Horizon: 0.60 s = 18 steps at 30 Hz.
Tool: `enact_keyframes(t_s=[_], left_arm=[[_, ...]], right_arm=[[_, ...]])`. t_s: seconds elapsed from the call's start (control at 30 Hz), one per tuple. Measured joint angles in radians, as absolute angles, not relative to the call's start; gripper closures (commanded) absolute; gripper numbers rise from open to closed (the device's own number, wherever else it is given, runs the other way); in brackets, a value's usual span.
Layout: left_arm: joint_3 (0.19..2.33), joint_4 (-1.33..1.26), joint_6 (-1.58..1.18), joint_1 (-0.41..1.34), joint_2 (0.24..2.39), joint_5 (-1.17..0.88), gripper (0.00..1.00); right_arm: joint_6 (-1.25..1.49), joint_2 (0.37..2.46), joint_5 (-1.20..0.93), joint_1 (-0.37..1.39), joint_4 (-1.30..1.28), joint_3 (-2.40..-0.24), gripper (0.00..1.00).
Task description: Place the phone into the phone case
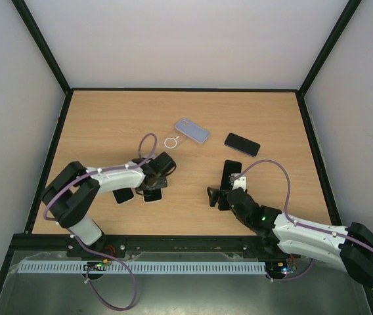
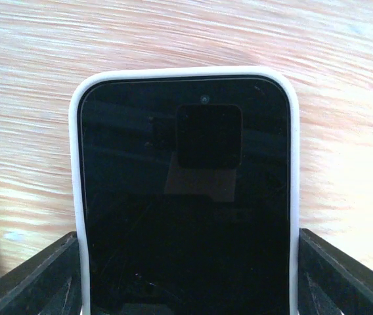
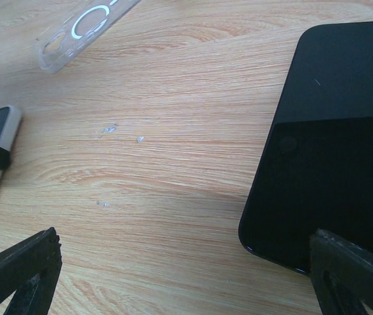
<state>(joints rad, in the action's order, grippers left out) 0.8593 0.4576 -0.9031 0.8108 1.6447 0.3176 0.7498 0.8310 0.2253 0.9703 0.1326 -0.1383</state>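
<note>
A black-screened phone (image 2: pixel 186 197) sits inside a white case (image 2: pixel 76 164) on the wooden table. My left gripper (image 2: pixel 188 236) is shut on it, one finger against each long side of the case; from above this gripper (image 1: pixel 157 180) covers most of that phone (image 1: pixel 152 195). A bare black phone (image 3: pixel 331 144) lies next to my right gripper (image 3: pixel 185 239), which is open over bare wood, its right finger over the phone's near corner. In the top view this phone (image 1: pixel 231 172) lies partly under the right gripper (image 1: pixel 222 190). A clear case (image 1: pixel 173 141) lies further back.
A second white-rimmed phone (image 1: pixel 124 195) lies left of the left gripper. A lavender case (image 1: pixel 192 130) and another black phone (image 1: pixel 241 144) lie mid-table at the back. The clear case (image 3: pixel 85 29) shows at the top of the right wrist view. Black frame rails edge the table.
</note>
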Motion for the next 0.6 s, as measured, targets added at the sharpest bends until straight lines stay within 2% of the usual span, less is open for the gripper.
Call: enact_keyframes(t_s=[0.33, 0.6], left_arm=[[0.820, 0.458, -0.981, 0.633, 1.570, 0.311, 0.45], [0.817, 0.448, -0.995, 0.577, 1.601, 0.294, 0.41]], right_arm=[[0.750, 0.847, 0.224, 0.970, 0.136, -0.136, 0.01], [0.750, 0.850, 0.224, 0.970, 0.139, -0.136, 0.01]])
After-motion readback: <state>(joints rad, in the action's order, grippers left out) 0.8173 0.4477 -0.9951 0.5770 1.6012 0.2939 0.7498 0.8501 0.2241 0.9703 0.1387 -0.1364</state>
